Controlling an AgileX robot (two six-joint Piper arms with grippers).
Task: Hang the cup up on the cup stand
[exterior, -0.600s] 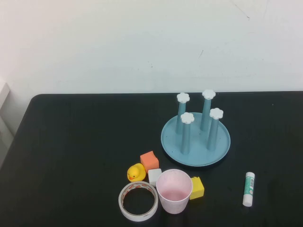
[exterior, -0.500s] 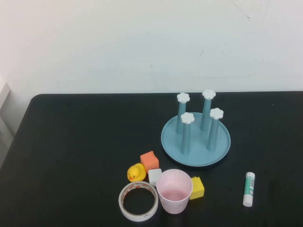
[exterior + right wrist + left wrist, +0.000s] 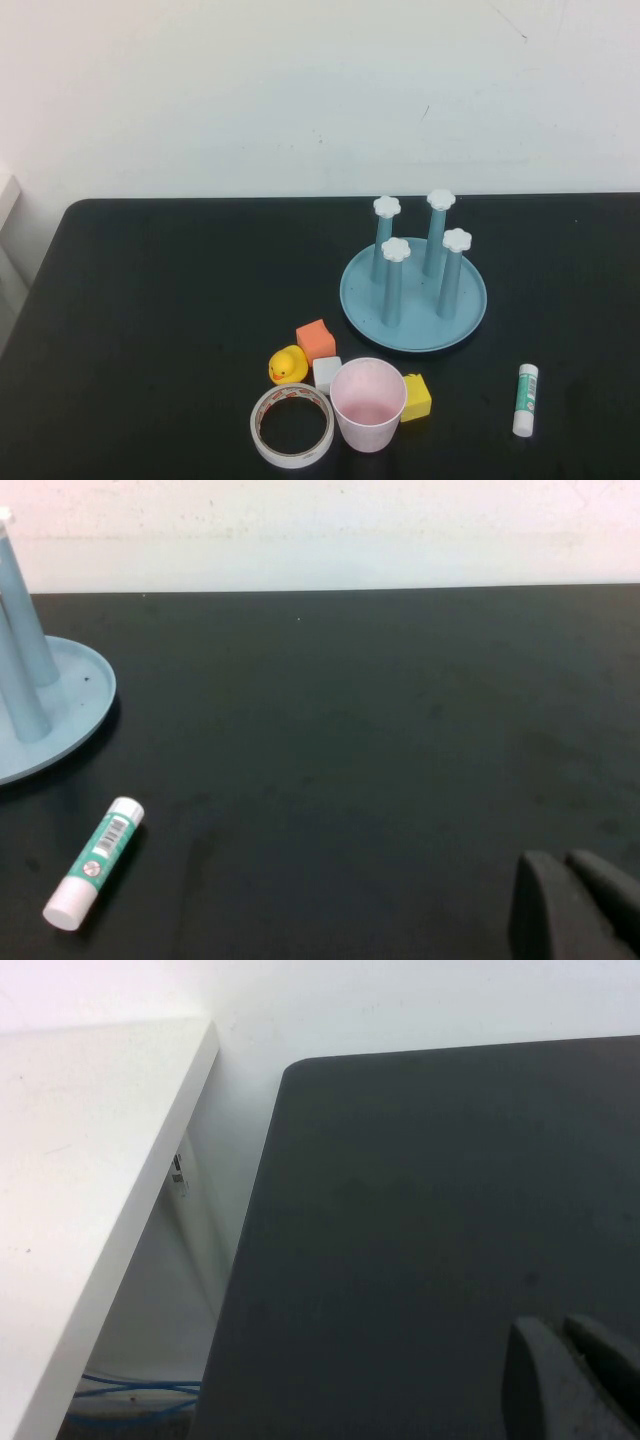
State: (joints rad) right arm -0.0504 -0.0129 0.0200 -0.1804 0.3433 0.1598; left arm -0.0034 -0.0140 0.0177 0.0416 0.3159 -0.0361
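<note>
Both tools parked, off cup.

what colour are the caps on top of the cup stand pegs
White, flower-shaped caps on the blue pegs of the cup stand, clearest in the high view.

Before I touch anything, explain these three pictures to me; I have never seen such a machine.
This is a robot with two arms. One picture looks down from a raised camera; neither arm shows there. The other two come from cameras on the wrists. The left end effector sits over bare black table near its edge. The right end effector sits over the table beyond the glue stick. Both look shut and hold nothing. On the table stand a pink cup, upright, and a blue cup stand with four pegs. Around the cup lie a tape ring, a rubber duck, and orange, white and yellow blocks.
</note>
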